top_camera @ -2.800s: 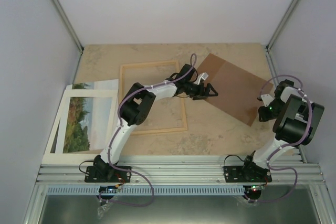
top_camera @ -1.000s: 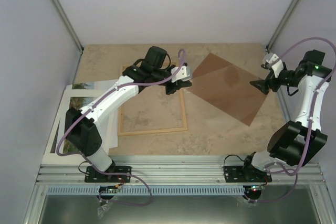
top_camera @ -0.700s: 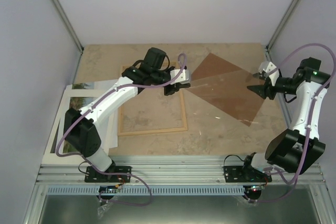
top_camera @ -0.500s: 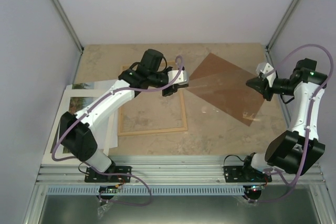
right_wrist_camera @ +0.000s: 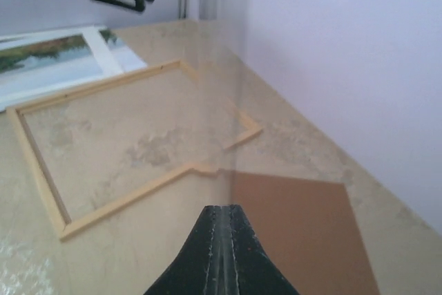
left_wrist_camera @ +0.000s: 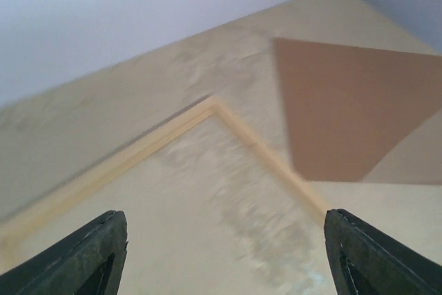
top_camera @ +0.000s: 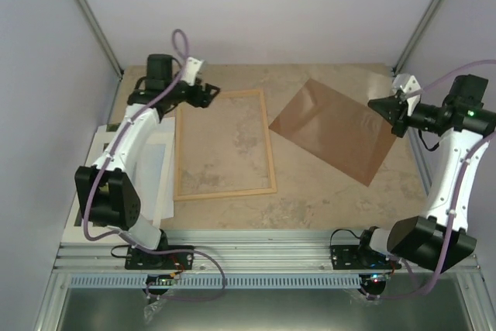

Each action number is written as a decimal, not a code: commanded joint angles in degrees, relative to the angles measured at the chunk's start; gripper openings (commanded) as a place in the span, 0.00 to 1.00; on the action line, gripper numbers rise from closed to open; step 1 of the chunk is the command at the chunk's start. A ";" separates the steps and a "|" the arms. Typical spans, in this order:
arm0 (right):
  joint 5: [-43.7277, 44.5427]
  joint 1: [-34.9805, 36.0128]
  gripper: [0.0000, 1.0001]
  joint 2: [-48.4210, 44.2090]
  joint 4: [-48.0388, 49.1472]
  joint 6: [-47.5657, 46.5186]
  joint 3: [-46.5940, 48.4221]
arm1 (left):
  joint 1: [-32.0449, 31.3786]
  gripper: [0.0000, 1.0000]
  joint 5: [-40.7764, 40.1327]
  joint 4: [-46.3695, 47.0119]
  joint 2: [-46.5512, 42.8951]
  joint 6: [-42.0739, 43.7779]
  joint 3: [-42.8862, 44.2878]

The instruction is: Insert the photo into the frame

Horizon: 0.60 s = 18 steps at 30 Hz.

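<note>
Frame lies flat, long side running near-to-far.

the counter is beige stone with cloudy grey-brown marbling. the frame is pale light wood. the backing board is plain flat brown. the photo shows green-brown shrubs under pale sky inside a white border. the left end effector and the right end effector are black. the arms are white with black joints and purple cables. a clear pane reads as faint whitish haze.
</note>
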 commanded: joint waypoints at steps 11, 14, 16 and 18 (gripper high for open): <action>-9.06 3.66 0.01 -7.64 31.24 35.29 -2.52 | 16.39 0.73 -11.36 -6.10 9.38 -12.78 -10.05; -9.20 5.22 0.01 -8.32 34.54 40.00 -3.47 | 16.42 0.70 -13.11 -6.48 11.45 -12.48 -10.51; -9.03 6.38 0.01 -8.73 36.29 41.85 -4.20 | 16.42 0.67 -14.90 -6.75 12.98 -12.49 -10.35; -8.78 7.44 0.01 -9.22 38.14 43.94 -5.04 | 16.36 0.66 -15.82 -6.63 14.00 -12.49 -10.52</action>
